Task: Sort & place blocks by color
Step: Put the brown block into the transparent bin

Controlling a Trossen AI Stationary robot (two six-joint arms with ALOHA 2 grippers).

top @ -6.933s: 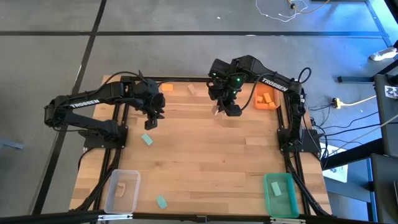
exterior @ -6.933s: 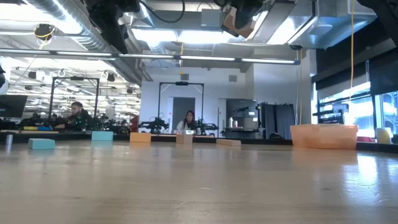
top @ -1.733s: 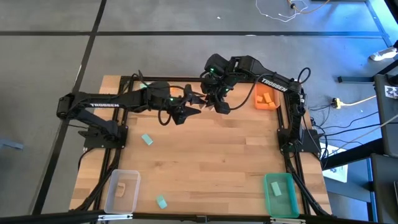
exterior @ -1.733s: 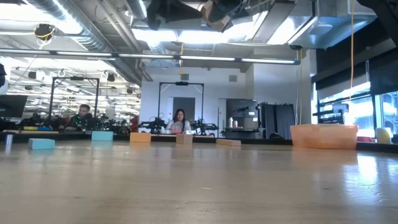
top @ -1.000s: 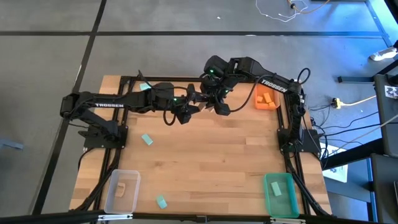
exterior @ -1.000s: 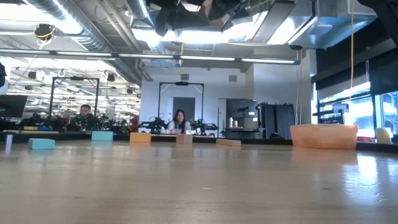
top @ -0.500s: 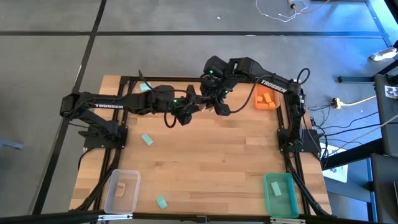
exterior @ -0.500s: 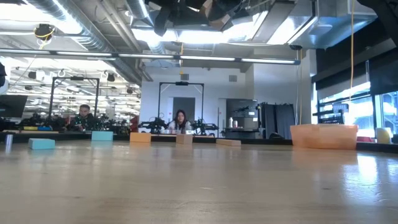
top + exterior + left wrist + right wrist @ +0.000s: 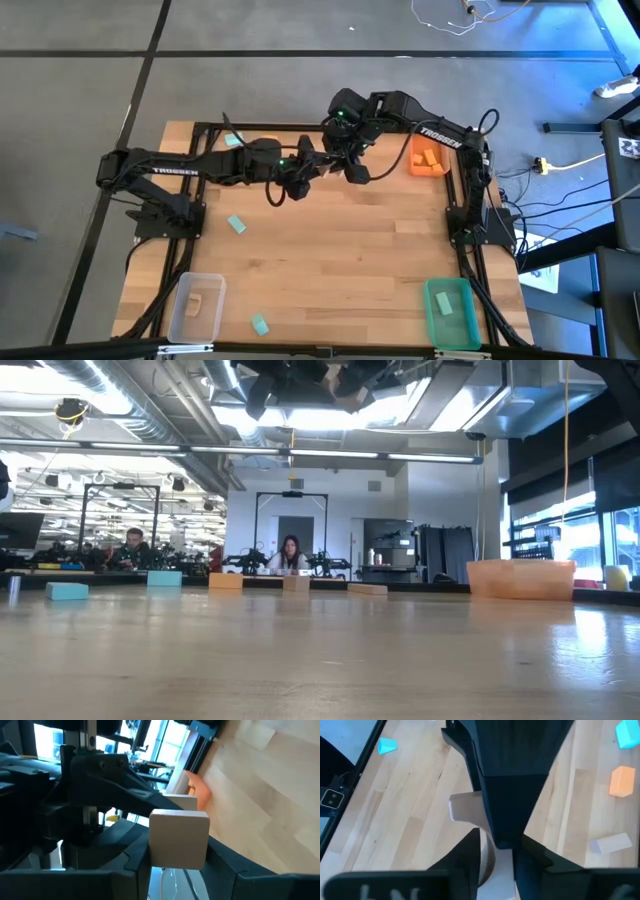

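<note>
Handover mid-air above the bench: pale wood block (image 9: 179,839) sits between my left jaws, held, with my right jaws just opposite, loosening around it. I judge the right should open fully and back straight off before my left carries it away.

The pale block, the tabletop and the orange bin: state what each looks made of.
Pale block, between the left gripper's fingers: apparently unfinished wood, matte, pale with no visible grain. Tabletop: wooden planks, visible seams and grain, slight sheen, probably sealed. Orange bin: likely plastic, translucent, since light glows through its walls.
</note>
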